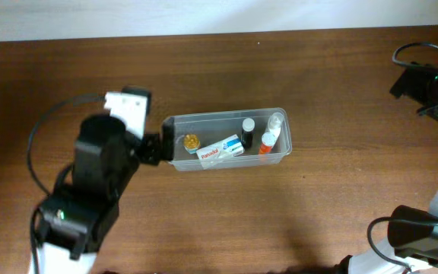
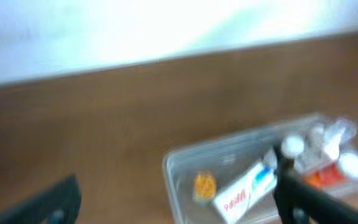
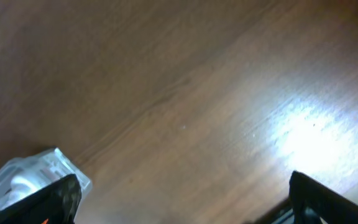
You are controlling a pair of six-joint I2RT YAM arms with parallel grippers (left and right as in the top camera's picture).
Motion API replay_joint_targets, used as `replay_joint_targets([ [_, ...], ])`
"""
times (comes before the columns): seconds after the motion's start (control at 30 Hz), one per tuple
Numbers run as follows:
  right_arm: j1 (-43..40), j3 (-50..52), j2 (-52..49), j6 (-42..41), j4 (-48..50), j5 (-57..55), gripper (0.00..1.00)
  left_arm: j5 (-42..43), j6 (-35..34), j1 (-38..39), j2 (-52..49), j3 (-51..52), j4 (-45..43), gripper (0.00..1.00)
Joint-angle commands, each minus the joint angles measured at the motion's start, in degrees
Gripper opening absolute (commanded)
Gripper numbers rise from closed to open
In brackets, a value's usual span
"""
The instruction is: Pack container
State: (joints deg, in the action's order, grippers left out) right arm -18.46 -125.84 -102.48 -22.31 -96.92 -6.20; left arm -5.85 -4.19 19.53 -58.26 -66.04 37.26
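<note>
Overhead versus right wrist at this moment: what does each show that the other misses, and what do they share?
Only overhead: the left gripper by the left end of the container, with the white box and yellow item inside. Only right wrist: a bright glare patch. Both: the right gripper, part of the container and the brown table.

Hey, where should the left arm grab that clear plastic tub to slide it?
Probably the rim of the clear rectangular plastic tub at the short end facing the left gripper, approached from that side. The thin upright wall fits between the jaws, and the white box and small bottles lie further in.
</note>
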Motion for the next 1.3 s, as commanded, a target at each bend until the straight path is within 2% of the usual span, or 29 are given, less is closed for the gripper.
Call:
replay_joint_targets([
  [0.0, -0.31, -0.81, 1.18, -0.04, -0.22, -0.7, 0.98, 8.15, -0.31, -5.51, 11.82, 16.92, -15.06, 0.99],
  [0.3, -0.31, -0.81, 1.18, -0.04, -0.22, -0.7, 0.99, 12.92, -0.33, -12.39, 33.35, 45.09, -41.51, 0.99],
  [0.57, -0.31, -0.81, 1.18, -0.04, -0.22, -0.7, 0.98, 17.59, -0.33, -17.49, 47.47, 58.45, -50.42, 0.99],
  [1.0, -0.31, -0.81, 1.18, -0.04, -0.22, -0.7, 0.98, 17.66, -0.33, -20.46, 55.36, 65.35, -48.35, 0.99],
  [1.2, -0.31, -0.81, 1.18, -0.04, -0.22, -0.7, 0.98, 17.4, -0.07, -20.46, 57.53, 65.51, -42.82, 0.99],
  [1.27, -0.31, -0.81, 1.18, -0.04, -0.22, -0.7, 0.98, 16.85, -0.07, -20.46, 57.94, 65.51, -37.51, 0.99],
])
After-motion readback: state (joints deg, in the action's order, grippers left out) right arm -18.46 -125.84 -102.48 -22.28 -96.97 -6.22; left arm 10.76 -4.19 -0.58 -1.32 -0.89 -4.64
